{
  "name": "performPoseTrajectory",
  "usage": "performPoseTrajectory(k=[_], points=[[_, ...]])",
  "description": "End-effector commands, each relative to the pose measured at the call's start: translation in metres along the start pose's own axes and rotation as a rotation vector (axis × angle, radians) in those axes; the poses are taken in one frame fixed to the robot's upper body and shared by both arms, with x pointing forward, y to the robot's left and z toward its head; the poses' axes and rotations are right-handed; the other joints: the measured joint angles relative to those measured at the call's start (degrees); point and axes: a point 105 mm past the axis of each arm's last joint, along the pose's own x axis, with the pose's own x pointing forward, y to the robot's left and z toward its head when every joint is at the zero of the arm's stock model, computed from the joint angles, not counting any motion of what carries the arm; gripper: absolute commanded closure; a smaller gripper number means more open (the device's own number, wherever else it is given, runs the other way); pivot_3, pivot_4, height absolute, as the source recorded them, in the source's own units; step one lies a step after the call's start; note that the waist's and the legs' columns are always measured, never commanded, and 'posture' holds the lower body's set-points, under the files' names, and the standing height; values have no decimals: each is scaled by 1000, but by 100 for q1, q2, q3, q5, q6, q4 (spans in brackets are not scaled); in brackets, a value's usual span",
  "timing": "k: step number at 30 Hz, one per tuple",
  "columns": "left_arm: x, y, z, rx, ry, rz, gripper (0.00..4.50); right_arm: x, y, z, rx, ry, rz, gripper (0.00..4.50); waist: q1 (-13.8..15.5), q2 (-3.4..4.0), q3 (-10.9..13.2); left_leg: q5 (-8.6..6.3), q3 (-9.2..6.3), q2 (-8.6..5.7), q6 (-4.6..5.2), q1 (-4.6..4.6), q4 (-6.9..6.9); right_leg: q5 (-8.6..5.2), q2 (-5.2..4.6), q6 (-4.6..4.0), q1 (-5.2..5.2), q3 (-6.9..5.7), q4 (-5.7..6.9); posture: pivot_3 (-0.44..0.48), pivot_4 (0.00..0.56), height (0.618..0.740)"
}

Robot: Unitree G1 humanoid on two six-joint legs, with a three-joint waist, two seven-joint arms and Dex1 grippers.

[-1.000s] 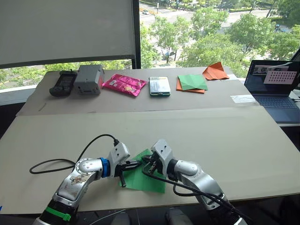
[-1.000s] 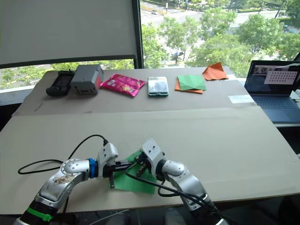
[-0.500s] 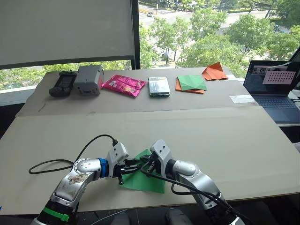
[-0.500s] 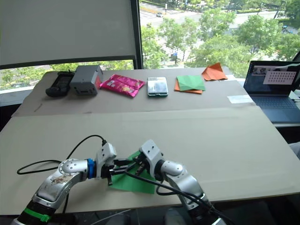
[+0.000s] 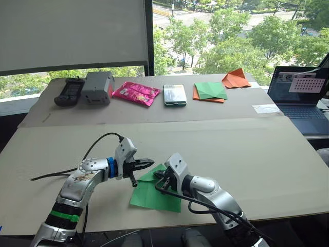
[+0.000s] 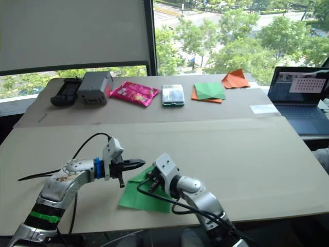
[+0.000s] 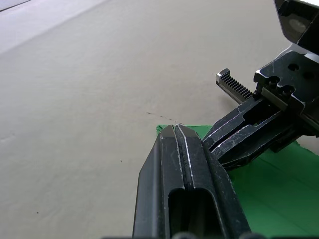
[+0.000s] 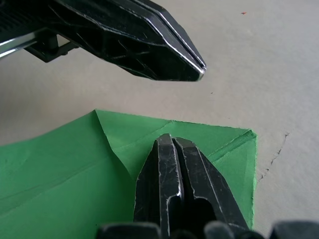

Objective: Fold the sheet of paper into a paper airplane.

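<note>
The sheet of paper [image 5: 150, 195] lies flat near the table's front edge, bright green with creases and one corner folded over [image 8: 107, 130]. My right gripper [image 5: 157, 178] is shut, its tips resting on the sheet's far part [image 8: 172, 140] with no paper between the fingers. My left gripper [image 5: 148, 163] is shut and holds nothing. It hovers just above and beyond the sheet's far corner, its tips pointing toward the right gripper [image 7: 175, 127]. No paper airplane shape shows.
Along the far table are a black device [image 5: 69, 91], a grey box [image 5: 97, 87], a pink packet [image 5: 136, 93], a flat tin [image 5: 175, 94], a green-and-orange paper stack [image 5: 209, 91] and an orange folded paper [image 5: 236, 78]. A laptop [image 5: 300, 98] sits at the right.
My left gripper has lifted off the sheet and drawn back up and to the left. The right gripper stays pressed on the paper.
</note>
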Motion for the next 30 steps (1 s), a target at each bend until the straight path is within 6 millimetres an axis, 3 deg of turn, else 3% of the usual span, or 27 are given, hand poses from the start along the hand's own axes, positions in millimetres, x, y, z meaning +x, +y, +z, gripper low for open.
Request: performPoseTrajectory(k=[1, 13, 30], points=[[10, 5, 2, 66, 12, 17, 4474, 0, 1, -8, 1, 32, -3, 4500, 0, -2, -1, 0, -1, 0, 0, 0, 0, 0, 1, 0, 1, 0, 0, 0, 150, 740], [24, 11, -14, 122, 79, 50, 4474, -2, 0, -7, -4, 32, -9, 4500, 14, 0, -6, 1, -2, -1, 1, 0, 7, 1, 0, 1, 5, 0, 6, 0, 150, 740], [30, 1, -29, 223, 160, -1, 4474, -2, -1, -9, 0, 56, -16, 4500, 20, 8, -26, 0, -2, -1, 1, -4, 30, 1, 0, 2, 11, 0, 8, 0, 150, 740]])
